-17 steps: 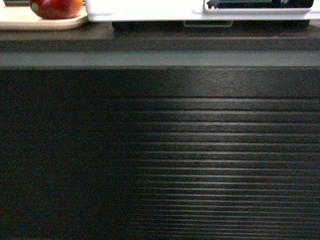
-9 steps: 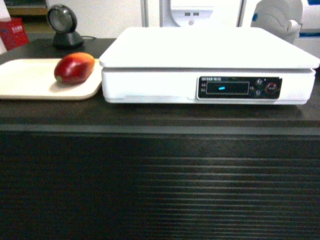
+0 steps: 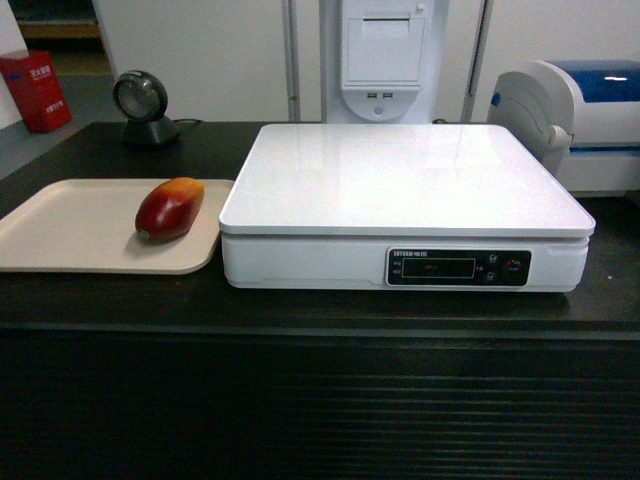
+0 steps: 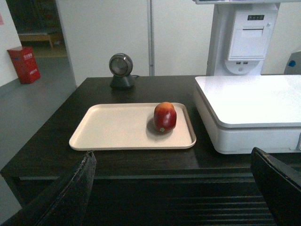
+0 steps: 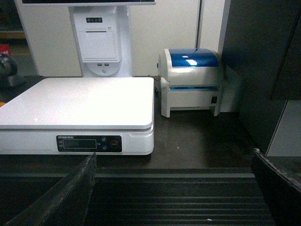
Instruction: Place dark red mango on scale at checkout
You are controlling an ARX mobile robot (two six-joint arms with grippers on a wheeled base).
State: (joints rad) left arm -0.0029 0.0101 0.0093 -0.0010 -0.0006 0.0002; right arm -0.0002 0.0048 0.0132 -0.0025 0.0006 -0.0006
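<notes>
Resting: dark red mango on beige tray, beside scale
Claws: left claw spread; right claw spread
Bench: checkout

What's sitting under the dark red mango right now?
The glossy dark red mango lies on the flat beige tray, near its right edge, beside the white rectangular scale. The tray rests on the black counter. The mango's underside is hidden.
</notes>
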